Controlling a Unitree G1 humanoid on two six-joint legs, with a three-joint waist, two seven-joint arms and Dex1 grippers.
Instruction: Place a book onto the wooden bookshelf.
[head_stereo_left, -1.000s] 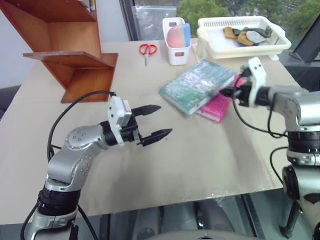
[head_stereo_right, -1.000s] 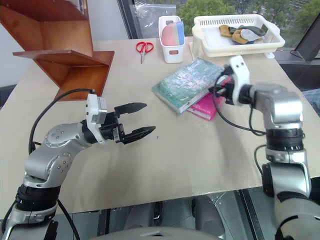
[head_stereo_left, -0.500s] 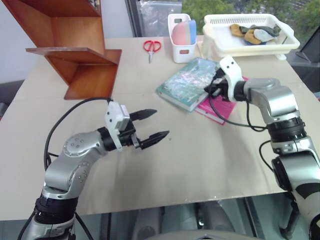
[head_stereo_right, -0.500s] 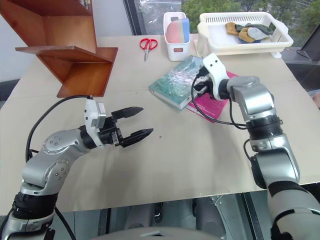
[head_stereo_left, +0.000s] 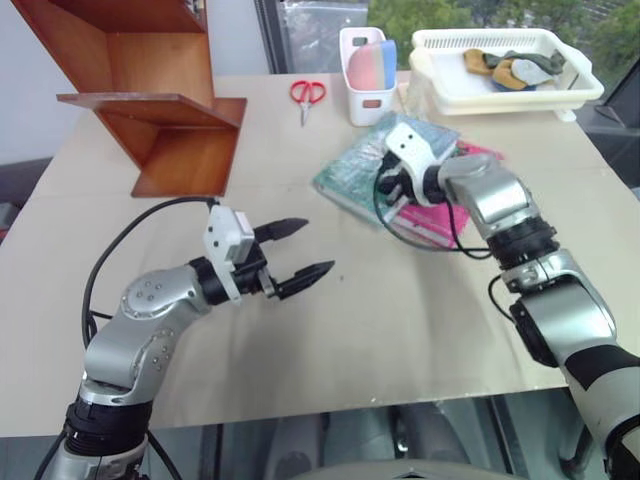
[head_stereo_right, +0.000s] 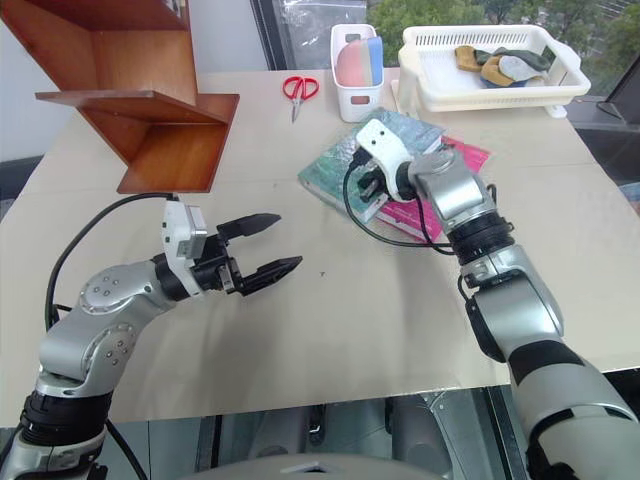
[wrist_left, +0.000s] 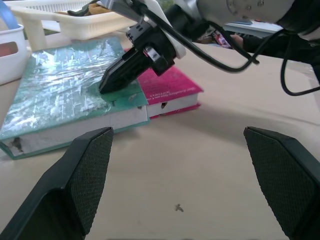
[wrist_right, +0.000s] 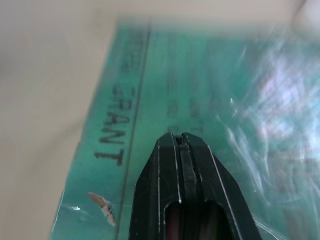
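From the head, the green book (head_stereo_left: 375, 165) lies flat on the table (head_stereo_left: 400, 330), its right side overlapping the pink book (head_stereo_left: 440, 215). The bookshelf (head_stereo_left: 150, 100) stands well apart at the table's far left corner. Behind the books are scissors (head_stereo_left: 307, 95), a white cup (head_stereo_left: 366, 75) and a basket (head_stereo_left: 500, 65). The right gripper (head_stereo_right: 362, 190), fingers pressed together and holding nothing, points down at the green book's near corner. The left gripper (head_stereo_left: 300, 250) hangs spread and empty over bare table.

From the left wrist, the closed right gripper (wrist_left: 112, 82) has its tip on the green cover, near the corner that lies over the pink book.

From the right wrist, the shut fingers (wrist_right: 182, 175) sit over the glossy cover, beside its printed lettering.
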